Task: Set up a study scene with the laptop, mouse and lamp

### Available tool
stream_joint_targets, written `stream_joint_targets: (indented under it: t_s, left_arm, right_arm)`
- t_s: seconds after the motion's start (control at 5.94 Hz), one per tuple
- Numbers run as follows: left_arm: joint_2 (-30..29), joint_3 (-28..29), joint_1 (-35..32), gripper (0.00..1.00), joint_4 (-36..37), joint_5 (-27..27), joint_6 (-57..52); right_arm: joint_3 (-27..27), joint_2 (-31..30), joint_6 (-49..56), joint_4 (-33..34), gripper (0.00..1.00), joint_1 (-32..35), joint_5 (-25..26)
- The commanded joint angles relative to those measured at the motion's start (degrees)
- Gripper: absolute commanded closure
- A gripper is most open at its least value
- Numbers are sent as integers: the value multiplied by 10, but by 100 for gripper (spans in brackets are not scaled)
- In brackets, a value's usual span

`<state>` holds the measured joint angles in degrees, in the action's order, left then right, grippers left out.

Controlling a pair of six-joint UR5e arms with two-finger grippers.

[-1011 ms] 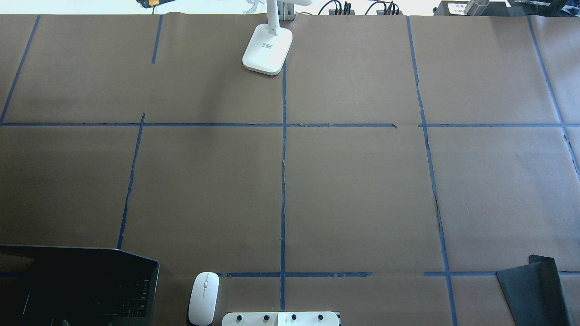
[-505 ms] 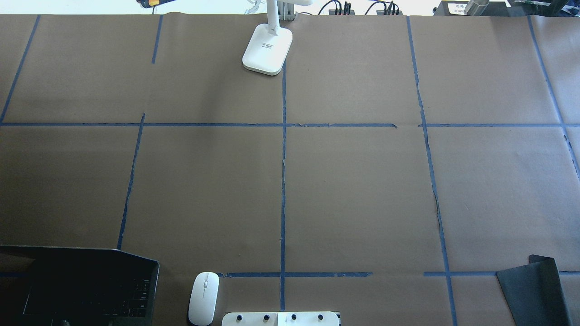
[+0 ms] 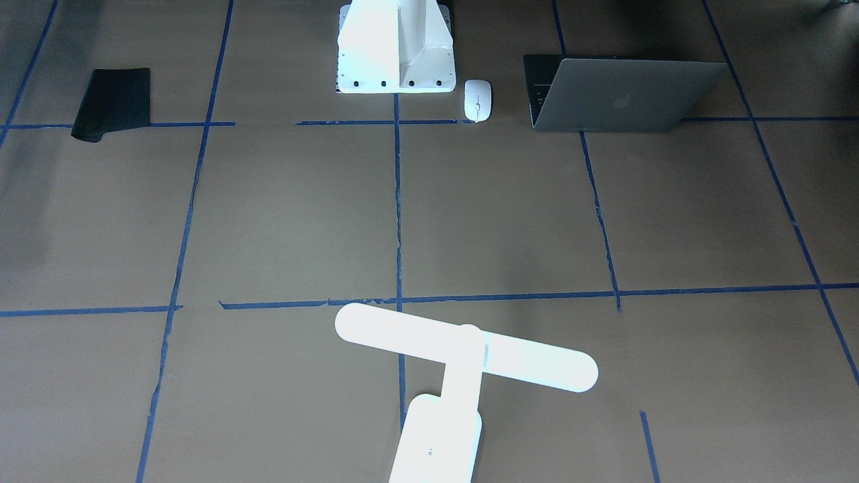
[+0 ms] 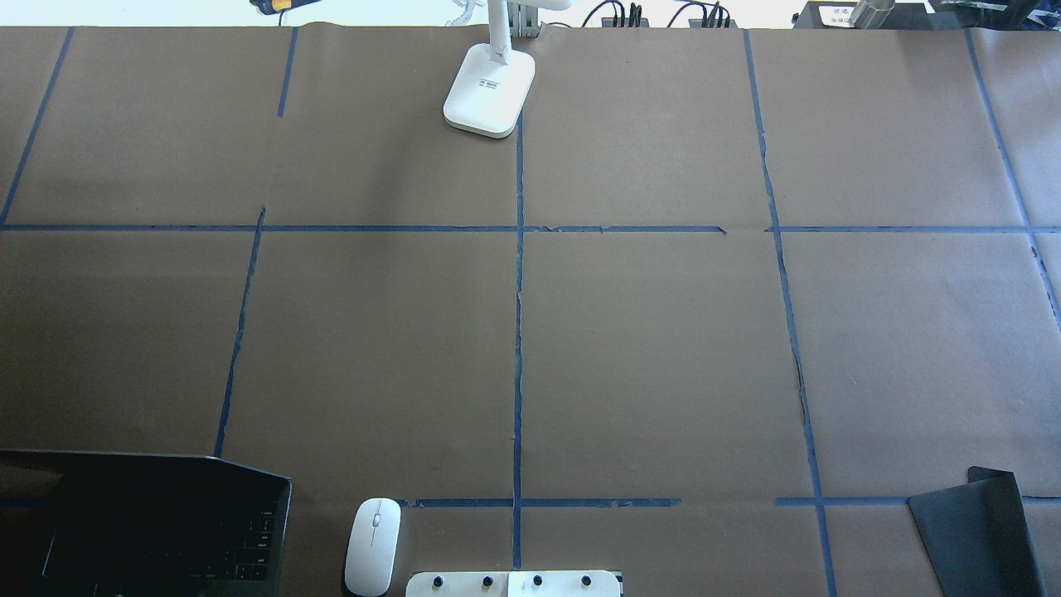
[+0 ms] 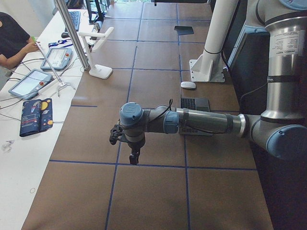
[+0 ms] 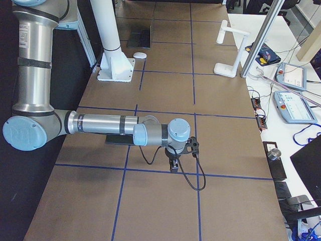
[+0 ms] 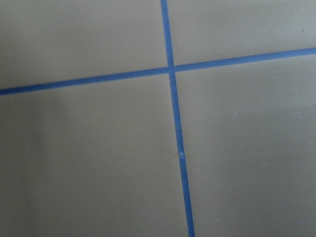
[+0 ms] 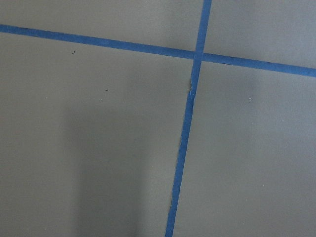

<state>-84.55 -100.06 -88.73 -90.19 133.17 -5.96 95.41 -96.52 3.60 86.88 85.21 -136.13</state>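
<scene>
Laptop (image 3: pixel 624 94), space-grey with its lid partly raised, sits on the brown paper-covered table (image 4: pixel 663 348) near the robot's edge. It is beyond the left gripper (image 5: pixel 134 157) and nearer the robot's side, partly hidden behind that arm's forearm in the left side view. The white mouse (image 3: pixel 477 99) lies past the laptop from that gripper, between the laptop and the white robot pedestal (image 3: pixel 394 47), just beside the pedestal. The white T-shaped lamp (image 3: pixel 463 349) stands upright at the table's opposite long edge, well apart from both grippers. The left gripper hangs pointing down near a crossing of blue tape lines (image 7: pixel 170 69). Only a side view shows it, so it cannot be told whether its fingers are spread or pressed together. The right gripper (image 6: pixel 173 165) hangs likewise at the table's other end, above a tape line, and its finger state cannot be told either. A black mat (image 3: pixel 111 104) lies on the table beneath the right arm's forearm, behind that gripper toward the robot's side. Both wrist cameras show paper and crossing tape.
</scene>
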Motion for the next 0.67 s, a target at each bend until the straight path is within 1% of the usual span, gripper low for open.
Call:
stream_joint_targets:
  t_s: [0.0,0.17,0.34,0.51]
  left_arm:
    - [45,0,49,0,-170,3,9]
    - [46,7,60,0,-183,3,63]
    - [47,-1,61,0,-171,5,74]
    - [39,-26,61,0,-106,44,141]
  right_arm:
    - [1,0,0,0,0,1,-3]
    - [1,-1,-1,0,0,1,-13]
    - [1,-1,0,0,0,1,-13]
    - [3,-2,0,-3,0,1,-14]
